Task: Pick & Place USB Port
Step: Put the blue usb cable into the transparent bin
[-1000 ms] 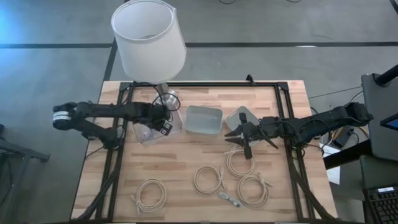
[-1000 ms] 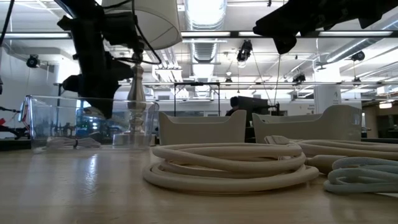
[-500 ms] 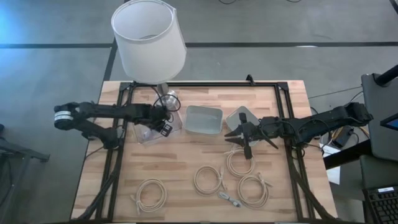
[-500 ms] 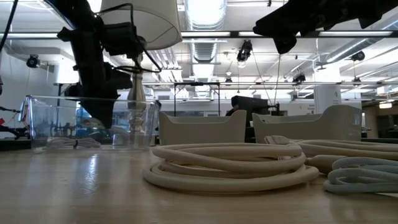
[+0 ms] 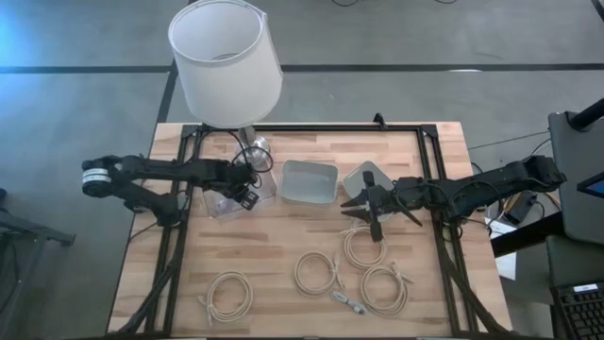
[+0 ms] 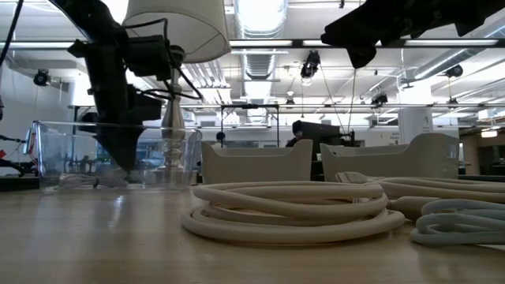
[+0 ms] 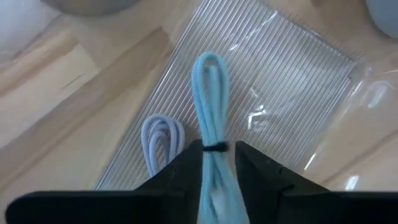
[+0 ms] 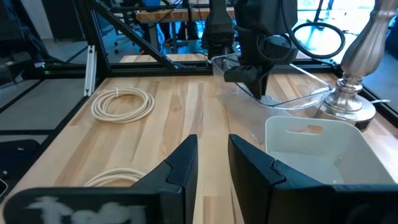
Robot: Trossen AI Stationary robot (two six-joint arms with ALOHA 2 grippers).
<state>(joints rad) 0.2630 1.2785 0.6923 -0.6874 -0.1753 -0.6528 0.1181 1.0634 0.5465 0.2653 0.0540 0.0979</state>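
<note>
A folded blue cable (image 7: pixel 211 118) is clamped in the left claw (image 7: pixel 214 163), lowered inside the clear bin's (image 5: pixel 216 207) walls above a second cable (image 7: pixel 160 138). The right claw (image 5: pixel 357 204) is held apart over bare desk (image 5: pixel 283 236) between grey tray (image 5: pixel 310 182) and coils (image 5: pixel 362 246).

A light-blue bundled cable (image 7: pixel 211 118), tied by a dark band, sits pinched between the left claw's (image 7: pixel 214 163) fingers.
</note>
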